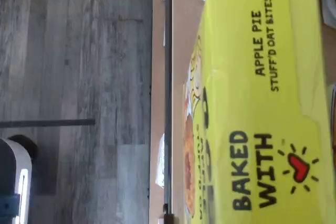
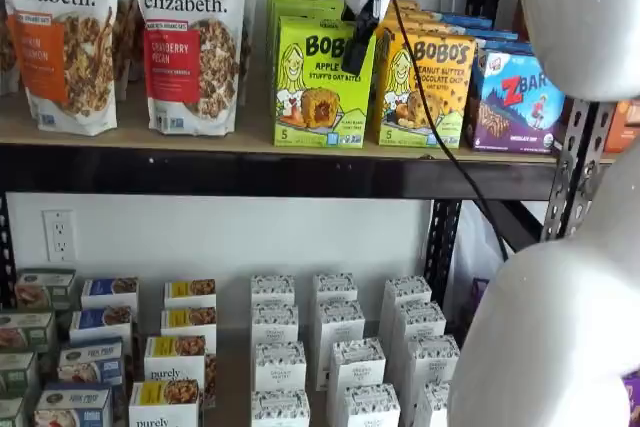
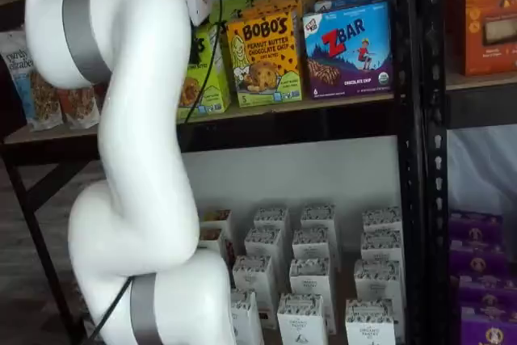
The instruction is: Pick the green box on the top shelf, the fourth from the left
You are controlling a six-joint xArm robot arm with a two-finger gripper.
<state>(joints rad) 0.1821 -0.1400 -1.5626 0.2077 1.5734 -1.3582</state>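
The green box (image 2: 322,82) stands upright at the front of the top shelf (image 2: 150,137), with more green boxes behind it. In both shelf views my gripper (image 2: 356,52) hangs just in front of the box's upper right part. Only one black finger shows below the white body, so I cannot tell whether the gripper is open or shut. In a shelf view the box (image 3: 206,78) is partly hidden by my arm, and the gripper (image 3: 196,38) is against its top. The wrist view shows the box's lime top face (image 1: 262,103) close up, reading "APPLE PIE STUFF'D OAT BITES".
A yellow-orange Bobo's peanut butter box (image 2: 425,87) stands right beside the green one, then a blue ZBar box (image 2: 515,97). Purely Elizabeth bags (image 2: 190,37) stand to its left. Small white cartons (image 2: 335,347) fill the lower level. A black cable (image 2: 420,107) hangs by the gripper.
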